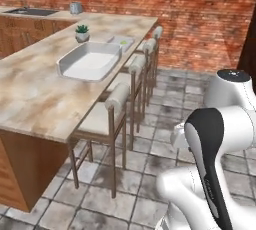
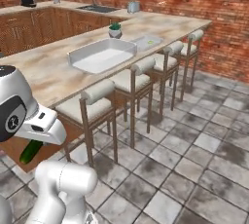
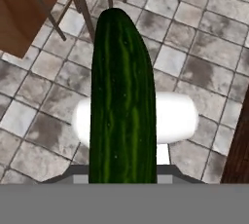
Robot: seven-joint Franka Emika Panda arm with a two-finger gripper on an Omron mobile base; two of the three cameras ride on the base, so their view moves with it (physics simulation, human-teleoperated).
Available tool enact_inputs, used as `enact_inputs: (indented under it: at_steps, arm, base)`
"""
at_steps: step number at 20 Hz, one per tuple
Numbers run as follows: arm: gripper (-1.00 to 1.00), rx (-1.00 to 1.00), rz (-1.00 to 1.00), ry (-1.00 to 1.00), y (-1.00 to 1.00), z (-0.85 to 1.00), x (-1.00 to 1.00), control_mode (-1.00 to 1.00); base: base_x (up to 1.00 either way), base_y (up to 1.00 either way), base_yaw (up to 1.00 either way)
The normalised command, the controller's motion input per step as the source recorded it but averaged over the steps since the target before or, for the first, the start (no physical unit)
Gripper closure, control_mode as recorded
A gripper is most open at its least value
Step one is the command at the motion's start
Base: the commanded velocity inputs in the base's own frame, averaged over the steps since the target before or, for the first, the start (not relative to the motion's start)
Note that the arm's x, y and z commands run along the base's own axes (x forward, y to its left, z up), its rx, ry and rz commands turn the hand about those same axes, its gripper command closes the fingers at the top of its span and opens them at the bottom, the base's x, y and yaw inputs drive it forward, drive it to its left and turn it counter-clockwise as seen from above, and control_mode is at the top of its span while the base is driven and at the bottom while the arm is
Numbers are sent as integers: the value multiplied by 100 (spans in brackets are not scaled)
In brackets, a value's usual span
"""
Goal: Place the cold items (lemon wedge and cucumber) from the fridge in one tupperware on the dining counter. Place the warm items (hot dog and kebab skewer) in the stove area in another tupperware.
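My gripper is shut on the cucumber, a glossy dark green cylinder that stands lengthwise up the middle of the hand view and hides the fingertips. From the right base view the cucumber juts down from the hand, low beside the near end of the dining counter. A wide white tupperware sits on the dining counter. Beyond it lies a smaller pale tupperware with a small yellow-green piece inside, possibly the lemon wedge. Fridge, stove area, hot dog and kebab skewer are out of view.
Several padded stools line the counter's side, over grey tiled floor. A small potted plant stands behind the big tupperware. A sink sits in the wall counter by the brick wall.
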Motion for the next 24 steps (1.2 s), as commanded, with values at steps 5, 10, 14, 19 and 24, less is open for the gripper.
enact_inputs:
  at_steps: [5,10,14,19,24]
  arm:
    - [100,0,0,0,0,0,0,100]
    - [100,0,0,0,0,0,0,100]
    - [100,0,0,0,0,0,0,100]
    - [100,0,0,0,0,0,0,100]
    - [100,0,0,0,0,0,0,100]
  base:
    - [33,-95,59]
    - [28,-99,53]
    - [24,-100,49]
    - [22,-100,46]
    - [27,-100,40]
